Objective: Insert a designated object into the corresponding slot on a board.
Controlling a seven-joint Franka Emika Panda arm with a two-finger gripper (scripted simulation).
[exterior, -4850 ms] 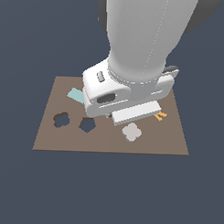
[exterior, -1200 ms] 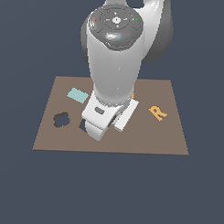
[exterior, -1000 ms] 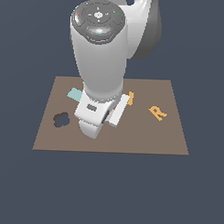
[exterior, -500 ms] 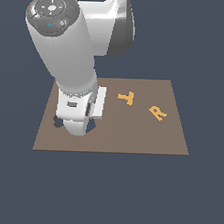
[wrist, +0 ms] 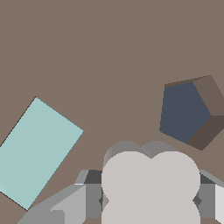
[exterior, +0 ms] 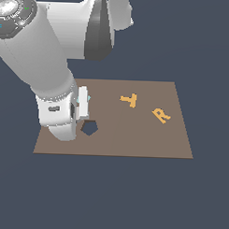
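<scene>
While the arm's bulk hides most of the action in the exterior view, the wrist view shows the tool (wrist: 151, 201) clamped on the light grey clover piece (wrist: 151, 183), its jaws pressed against the piece's two opposite sides. The piece hangs low over the brown board (exterior: 134, 136), apart from the pentagon cutout (wrist: 183, 113) and the teal rectangle (wrist: 37, 151) that flank it. The clover slot itself cannot be seen in either view; in the exterior view the arm's wrist covers the board's corner at that view's left, just beside the pentagon cutout, and the slot most likely lies beneath it. The coming move appears to turn on that relation: the held piece seems to sit still short of the hidden slot, so what remains is probably a move further to the exterior view's left and then a descent, with the four lobes needing to line up with the cutout's lobes. Two orange letters (exterior: 144, 107) lie well apart toward the exterior view's right.
</scene>
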